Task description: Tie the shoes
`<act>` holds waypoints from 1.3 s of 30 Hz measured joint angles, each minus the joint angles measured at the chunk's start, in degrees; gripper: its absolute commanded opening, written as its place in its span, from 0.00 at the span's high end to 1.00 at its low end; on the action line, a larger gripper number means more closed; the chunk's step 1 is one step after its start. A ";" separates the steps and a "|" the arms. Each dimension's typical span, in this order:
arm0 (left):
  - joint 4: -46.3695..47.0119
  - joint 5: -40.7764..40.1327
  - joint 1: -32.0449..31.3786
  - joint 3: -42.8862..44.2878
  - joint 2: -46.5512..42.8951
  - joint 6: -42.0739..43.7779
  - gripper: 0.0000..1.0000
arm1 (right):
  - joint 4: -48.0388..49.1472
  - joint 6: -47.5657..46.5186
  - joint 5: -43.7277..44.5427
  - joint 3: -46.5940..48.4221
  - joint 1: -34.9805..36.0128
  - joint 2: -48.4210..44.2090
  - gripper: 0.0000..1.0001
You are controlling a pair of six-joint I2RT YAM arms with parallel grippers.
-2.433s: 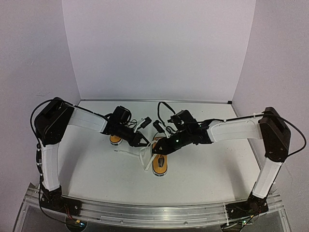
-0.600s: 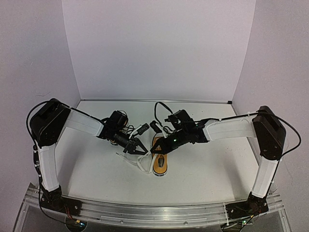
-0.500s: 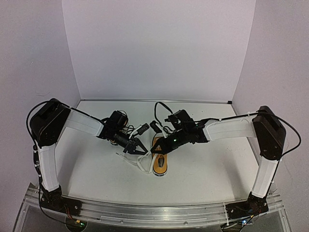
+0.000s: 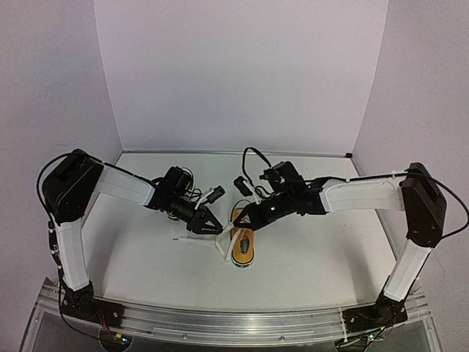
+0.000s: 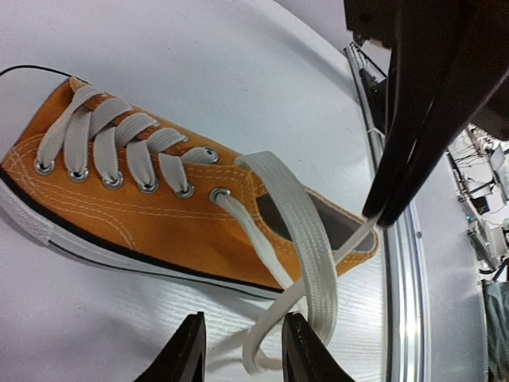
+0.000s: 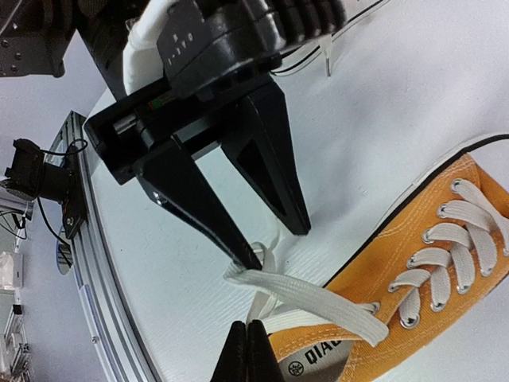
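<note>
One orange-yellow shoe [image 4: 242,249] lies on the table, toe toward the back wall, with white laces [image 4: 210,240] trailing off to its left. The other shoe is hidden. My left gripper [image 4: 212,226] is open just left of the shoe's heel. In the left wrist view its fingers [image 5: 189,354] straddle the crossed laces [image 5: 298,239] beside the shoe [image 5: 135,207]. My right gripper [image 4: 236,223] is over the heel opening, shut on a lace strand [image 6: 334,298]. The right wrist view shows the right gripper [image 6: 246,325], the shoe [image 6: 445,270] and the left gripper's open fingers [image 6: 208,208].
The white table [image 4: 315,257] has walls behind and on both sides. A metal rail [image 4: 234,323] runs along its near edge. A black cable [image 4: 249,158] loops above the right wrist. The two grippers are nearly touching over the laces.
The left gripper has moved slightly toward the near edge. The right gripper has shifted slightly right. The loose laces left of the shoe are now pulled out straighter.
</note>
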 measured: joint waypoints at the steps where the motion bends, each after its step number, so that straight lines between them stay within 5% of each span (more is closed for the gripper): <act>1: 0.00 -1.84 0.18 -0.50 -0.87 -0.26 0.52 | -0.03 0.06 0.21 -0.36 -0.40 -0.73 1.00; 12: -9.65 -28.13 1.13 -6.44 -15.66 -2.01 0.43 | -0.87 0.22 2.87 -2.90 -5.97 -5.06 1.00; 17: -15.62 -36.09 -0.56 -7.08 -15.82 -0.84 0.43 | -1.14 0.18 2.89 -2.91 -6.36 -5.49 1.00; 26: -16.99 -37.52 -1.19 -6.01 -10.61 3.20 0.41 | -1.35 0.20 2.87 -2.91 -6.48 -5.55 1.00; 39: -22.35 -36.09 -2.87 9.15 2.10 12.79 0.47 | -1.43 0.22 2.87 -2.93 -6.84 -6.37 1.00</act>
